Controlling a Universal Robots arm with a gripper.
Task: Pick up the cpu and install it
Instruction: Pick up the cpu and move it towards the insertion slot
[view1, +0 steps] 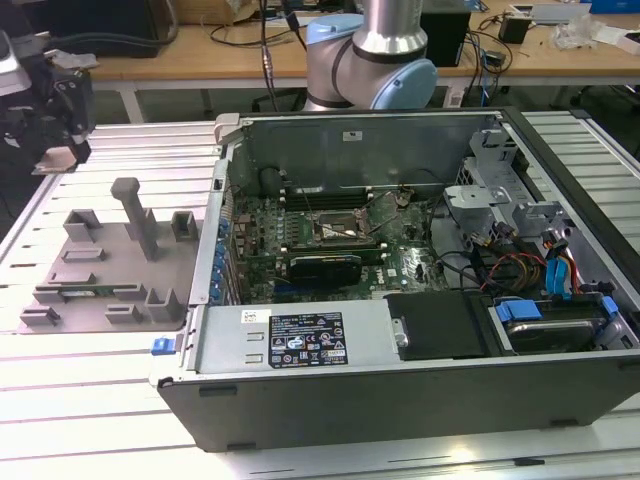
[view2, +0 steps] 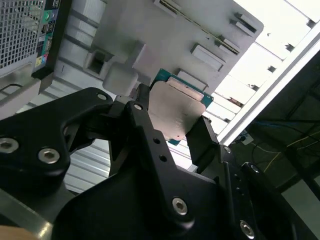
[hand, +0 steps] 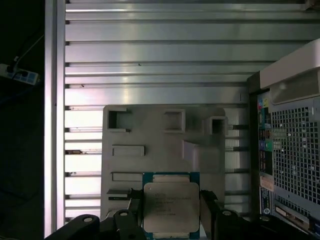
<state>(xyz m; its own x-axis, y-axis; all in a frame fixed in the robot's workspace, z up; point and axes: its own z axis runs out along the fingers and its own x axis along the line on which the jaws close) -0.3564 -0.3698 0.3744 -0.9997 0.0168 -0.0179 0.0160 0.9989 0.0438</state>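
The cpu, a flat square chip with a pale silver top and a green rim, sits between my two black fingers. My gripper is shut on it. Both wrist views show the cpu held in the air above the grey fixture plate. In the exterior view my gripper hangs at the far upper left, over the aluminium table and apart from the open computer case. The black-framed motherboard socket lies inside the case, towards the back.
The grey fixture plate with raised blocks and a post lies on the slatted table at the exterior view's left. The arm's base stands behind the case. Cables and drive cages crowd the case's right side.
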